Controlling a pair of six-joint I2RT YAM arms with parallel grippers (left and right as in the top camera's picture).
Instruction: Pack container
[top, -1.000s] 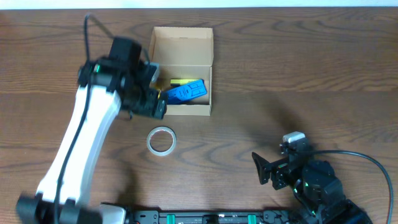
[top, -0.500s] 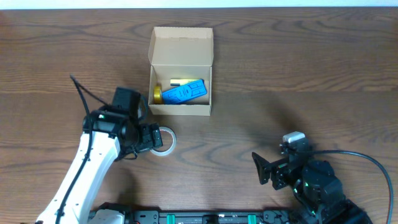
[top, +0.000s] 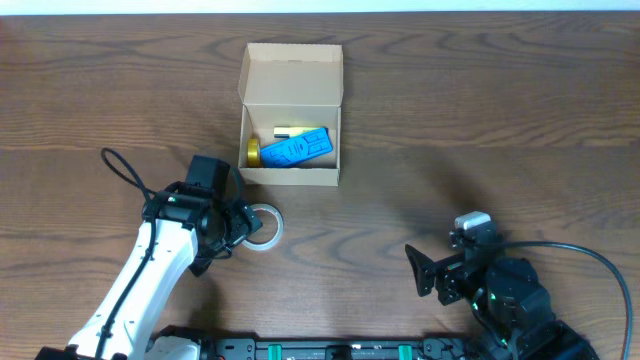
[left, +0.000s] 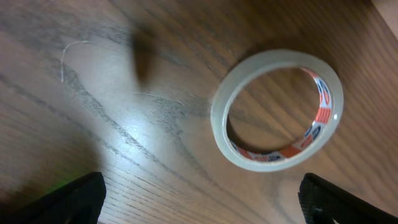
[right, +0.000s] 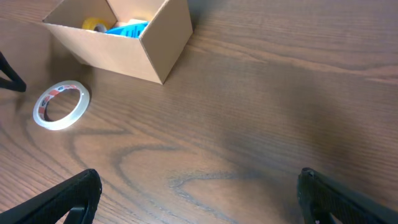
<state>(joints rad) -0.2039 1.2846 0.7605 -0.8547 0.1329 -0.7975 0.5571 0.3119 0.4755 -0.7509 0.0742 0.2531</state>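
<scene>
Overhead view:
- Cardboard box (top: 290, 178) sits on the wooden tabletop (top: 500, 120), upper centre of frame, lid flap folded back toward the top edge.
- Inside the box: a blue object (top: 295, 148) lying at a slant, a yellow round item (top: 253, 152) against the left wall, and a small yellow piece (top: 290, 131) just above the blue one. I cannot tell what the blue object is.
- Tape roll (top: 275, 232) lies flat on the tabletop just below the box's lower left corner, apart from it.
- Left claw (top: 240, 222) is at the left edge of the roll and covers part of it.
- Right claw (top: 425, 272) is at lower right, well apart from the box and the roll.

Left wrist view:
- Left claw (left: 199, 199) is spread wide, one dark finger tip in each bottom corner, nothing gripped.
- The clear tape roll (left: 221, 118), with a red and white printed core, lies in the upper right of frame; neither finger tip touches it.

Right wrist view:
- Right claw (right: 199, 193) is also wide apart and empty, with bare wood between the tips.
- Box (right: 106, 53) at upper left, tape roll (right: 61, 106) at left, below the box.
</scene>
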